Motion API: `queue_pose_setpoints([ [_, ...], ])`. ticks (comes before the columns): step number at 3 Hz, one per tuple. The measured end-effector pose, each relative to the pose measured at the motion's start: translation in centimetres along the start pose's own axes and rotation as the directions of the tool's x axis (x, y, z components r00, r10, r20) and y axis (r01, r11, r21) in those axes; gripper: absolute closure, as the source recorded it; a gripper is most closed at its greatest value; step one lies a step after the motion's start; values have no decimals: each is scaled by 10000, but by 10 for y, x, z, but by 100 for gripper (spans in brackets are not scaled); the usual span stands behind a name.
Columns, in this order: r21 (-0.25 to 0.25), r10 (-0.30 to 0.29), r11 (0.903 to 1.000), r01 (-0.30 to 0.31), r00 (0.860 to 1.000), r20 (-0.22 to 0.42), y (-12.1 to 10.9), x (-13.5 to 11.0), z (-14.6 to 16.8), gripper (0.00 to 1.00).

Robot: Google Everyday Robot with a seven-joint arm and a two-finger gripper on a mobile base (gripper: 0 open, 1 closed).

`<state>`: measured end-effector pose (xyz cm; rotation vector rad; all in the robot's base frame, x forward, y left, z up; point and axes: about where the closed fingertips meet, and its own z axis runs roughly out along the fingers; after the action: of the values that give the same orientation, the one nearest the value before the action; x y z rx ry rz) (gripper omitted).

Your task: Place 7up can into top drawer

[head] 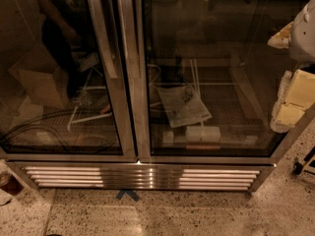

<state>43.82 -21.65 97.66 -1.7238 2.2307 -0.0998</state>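
The cream-coloured gripper (291, 102) is seen at the right edge of the view, raised in front of the right-hand door of a cabinet, with a white rounded arm housing (304, 31) just above it. The gripper is open and holding nothing. The 7up can cannot be made out, so its place relative to the gripper and its look cannot be told either.

To the left of the gripper, most of the view is filled by a tall stainless-steel refrigerator cabinet (139, 107) with two glass doors. A long vertical metal handle (104, 36) is fixed to the left door. Behind the right glass door (211, 58), well to the left of the gripper and lower, a printed paper sheet (183, 105) is laid tilted on a wire shelf, and a small white box (203, 133) is set just below it. Behind the left glass door (54, 73), well apart from the gripper, black cables (29, 132) are looped, and the dim reflection of a person (59, 28) is seen in the pane.

Below the doors a louvred steel grille (142, 177) is run along the cabinet's foot. A speckled pale terrazzo floor (206, 215) is spread beneath, marked by a blue tape arrow (127, 194) just beside the grille. A black caster wheel (298, 167) is placed on the floor directly beneath the gripper.
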Motion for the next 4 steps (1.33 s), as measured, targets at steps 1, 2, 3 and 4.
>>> queue_pose_setpoints([
  [1, 26, 46, 10000, -46, 10000, 74, -1, -1, -2, 0],
  [2, 84, 145, 9999, -147, 9996, 234, -4, -2, -6, 0],
  [3, 19, 308, 9995, -309, 9985, 443, 2, 5, -17, 0],
  [4, 33, 438, 9990, -441, 9970, 639, 13, 14, -30, 0],
])
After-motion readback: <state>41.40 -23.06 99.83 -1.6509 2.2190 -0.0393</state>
